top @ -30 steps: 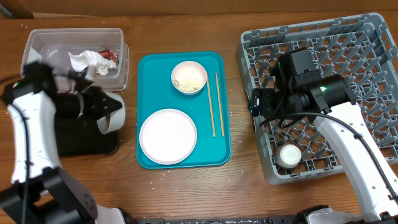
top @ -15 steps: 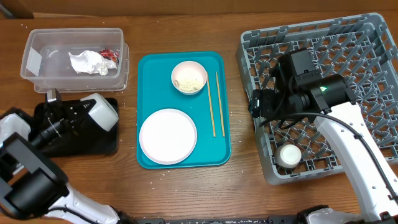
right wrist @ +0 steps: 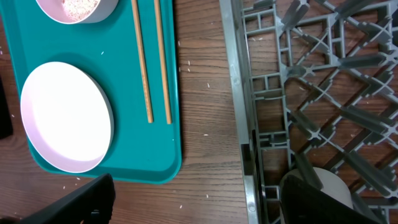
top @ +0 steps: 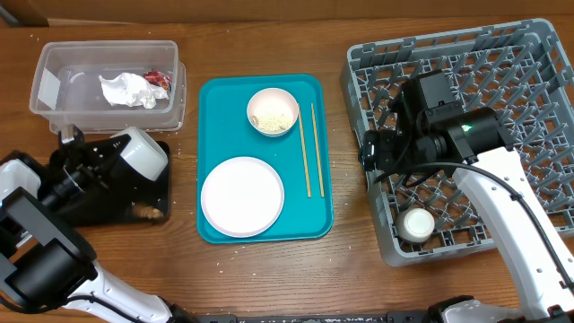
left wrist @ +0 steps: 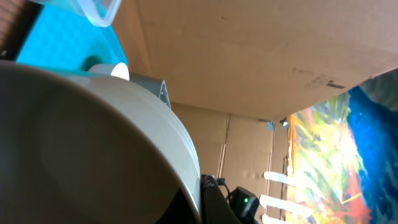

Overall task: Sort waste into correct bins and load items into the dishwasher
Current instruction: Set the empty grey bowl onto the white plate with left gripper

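Note:
My left gripper (top: 117, 160) is shut on the rim of a pale bowl (top: 144, 154), held tipped on its side over the black tray (top: 99, 208). The bowl fills the lower left of the left wrist view (left wrist: 93, 143). Brown food scraps (top: 148, 213) are falling over the black tray's near right corner. The clear tub (top: 54, 85) holds the white tissue (top: 124, 90) and the red-and-white wrapper (top: 159, 80). On the teal tray (top: 211, 99) are a bowl with rice grains (top: 273, 112), the white plate (top: 242, 196) and the chopsticks (top: 309, 148). My right gripper (right wrist: 199, 202) is open and empty above the grey rack's (top: 502, 81) left edge.
A small white cup (top: 417, 223) stands in the rack's near left corner and shows in the right wrist view (right wrist: 329, 186). Loose rice grains are scattered on the wood between the teal tray (right wrist: 143, 149) and the rack (right wrist: 298, 93). The plate (right wrist: 65, 115) and the chopsticks (right wrist: 149, 62) show there too.
My left arm swung left, bringing the bowl over the black tray and tipping it further. Brown scraps are now falling into the tray. The right arm has not moved.

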You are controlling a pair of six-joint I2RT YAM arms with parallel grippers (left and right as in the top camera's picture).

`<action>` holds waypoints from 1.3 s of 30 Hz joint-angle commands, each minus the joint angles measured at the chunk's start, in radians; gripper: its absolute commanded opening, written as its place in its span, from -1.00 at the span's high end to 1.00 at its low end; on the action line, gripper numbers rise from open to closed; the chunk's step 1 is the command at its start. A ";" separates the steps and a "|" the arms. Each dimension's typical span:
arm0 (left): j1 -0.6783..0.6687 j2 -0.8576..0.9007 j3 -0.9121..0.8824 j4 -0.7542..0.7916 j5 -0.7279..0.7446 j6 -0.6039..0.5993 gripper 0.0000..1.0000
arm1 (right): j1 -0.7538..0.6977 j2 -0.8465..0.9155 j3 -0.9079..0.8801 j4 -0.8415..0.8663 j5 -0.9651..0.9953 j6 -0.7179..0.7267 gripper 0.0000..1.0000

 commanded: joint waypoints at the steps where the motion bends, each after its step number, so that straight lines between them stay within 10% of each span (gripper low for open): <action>1: -0.034 -0.042 0.097 -0.097 -0.064 0.163 0.92 | -0.002 -0.028 0.018 0.004 0.005 -0.008 -0.75; 6: -0.217 -0.167 0.267 -0.231 -0.265 0.356 0.92 | -0.002 -0.028 0.018 0.014 0.024 -0.008 -0.75; 12: -0.652 -0.259 0.272 0.070 -1.040 -0.257 0.92 | -0.002 -0.028 0.018 -0.002 0.024 -0.008 -0.75; 18: -1.003 -0.258 0.201 0.133 -1.499 -0.520 0.91 | -0.002 -0.028 0.018 -0.002 0.024 -0.008 -0.76; 24: -1.194 -0.258 0.040 0.269 -1.634 -0.586 0.70 | -0.002 -0.028 0.018 -0.003 0.044 -0.009 -0.77; 30: -1.227 -0.258 -0.015 0.327 -1.653 -0.595 -0.11 | -0.002 -0.028 0.018 -0.011 0.046 -0.027 -0.83; 39: -1.198 -0.258 0.199 0.573 -1.604 -0.346 -0.29 | -0.002 -0.028 0.018 -0.016 0.046 -0.027 -0.83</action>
